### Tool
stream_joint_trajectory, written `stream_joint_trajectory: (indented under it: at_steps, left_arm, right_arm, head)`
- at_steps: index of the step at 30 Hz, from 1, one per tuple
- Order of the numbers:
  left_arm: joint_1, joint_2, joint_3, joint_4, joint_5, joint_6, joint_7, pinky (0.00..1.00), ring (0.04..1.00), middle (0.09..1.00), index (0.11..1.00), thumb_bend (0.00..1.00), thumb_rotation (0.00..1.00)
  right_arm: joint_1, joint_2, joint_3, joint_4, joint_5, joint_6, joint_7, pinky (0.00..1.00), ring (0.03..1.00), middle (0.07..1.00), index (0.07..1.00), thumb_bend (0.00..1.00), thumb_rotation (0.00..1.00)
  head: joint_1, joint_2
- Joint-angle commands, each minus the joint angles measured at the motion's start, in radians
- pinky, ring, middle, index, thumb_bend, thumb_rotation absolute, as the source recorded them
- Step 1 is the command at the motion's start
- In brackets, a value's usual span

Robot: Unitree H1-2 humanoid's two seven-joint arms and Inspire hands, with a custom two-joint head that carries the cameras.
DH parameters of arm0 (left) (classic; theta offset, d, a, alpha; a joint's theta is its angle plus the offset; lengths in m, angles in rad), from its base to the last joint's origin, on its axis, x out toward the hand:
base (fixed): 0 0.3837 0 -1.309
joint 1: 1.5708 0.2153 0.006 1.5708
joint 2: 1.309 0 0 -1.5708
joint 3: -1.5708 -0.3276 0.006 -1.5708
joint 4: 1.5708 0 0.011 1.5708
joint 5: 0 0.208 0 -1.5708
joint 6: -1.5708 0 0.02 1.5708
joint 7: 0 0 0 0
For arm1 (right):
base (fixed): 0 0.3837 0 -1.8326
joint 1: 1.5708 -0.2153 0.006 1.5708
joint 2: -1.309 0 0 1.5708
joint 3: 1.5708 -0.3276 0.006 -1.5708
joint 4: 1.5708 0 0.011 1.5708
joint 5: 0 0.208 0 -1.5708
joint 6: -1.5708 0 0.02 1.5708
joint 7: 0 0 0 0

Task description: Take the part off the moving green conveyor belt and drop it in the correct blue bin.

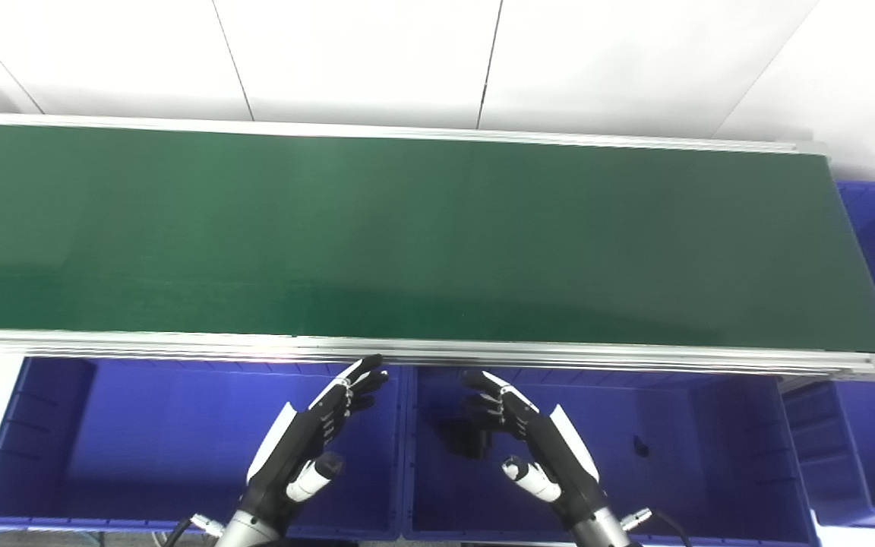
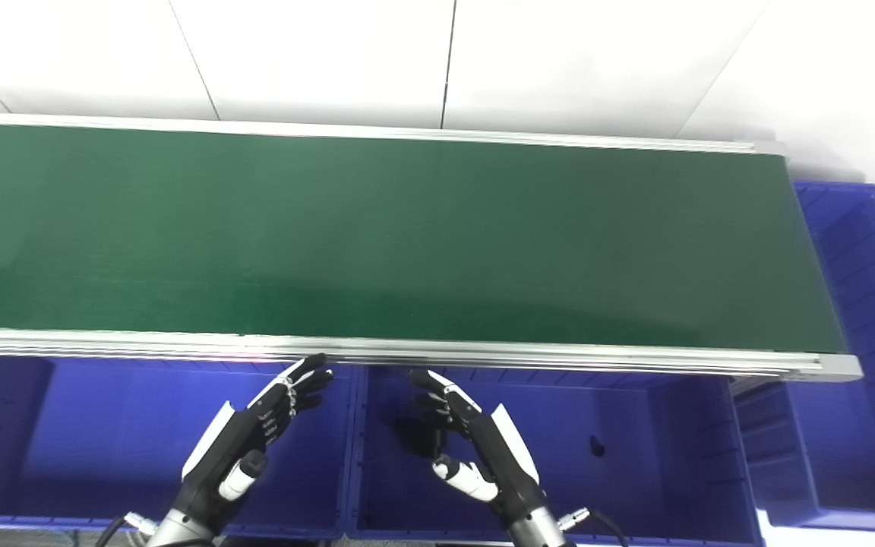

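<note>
No part on the green conveyor belt (image 1: 407, 235) right now, it's bare end to end. The only pieces around are a small dark part (image 1: 641, 447) and a larger black one already lying in the right-hand blue bin (image 1: 711, 463). Left hand (image 1: 308, 441) hovers over the left blue bin (image 1: 103, 448), right hand (image 1: 529, 441) over the other, both with fingers spread and holding nothing. I'd keep them waiting low near the belt's front rail (image 1: 437, 351) and time the reach once something rolls in.

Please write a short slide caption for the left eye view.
Both hands, left and right, open above blue bins, belt bare.
</note>
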Motion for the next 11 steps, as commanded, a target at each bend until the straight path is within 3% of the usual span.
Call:
stream_joint_trajectory:
  at_steps: [1,11]
  left_arm:
    - [0.005,0.002,0.002,-0.024,-0.012,-0.027,-0.004,0.9,0.914,0.889,0.913,1.0,0.96]
    - [0.017,0.004,-0.001,-0.037,0.002,-0.033,0.0,0.89,0.912,0.893,0.918,1.0,0.97]
  right_arm:
    - [-0.001,-0.003,0.004,-0.023,0.011,-0.052,-0.002,0.73,0.814,0.877,0.873,1.0,0.95]
    - [0.012,-0.007,0.005,-0.043,-0.008,-0.052,-0.014,0.74,0.816,0.884,0.878,1.0,0.98]
  head:
    - [0.002,0.006]
    - [0.004,0.022]
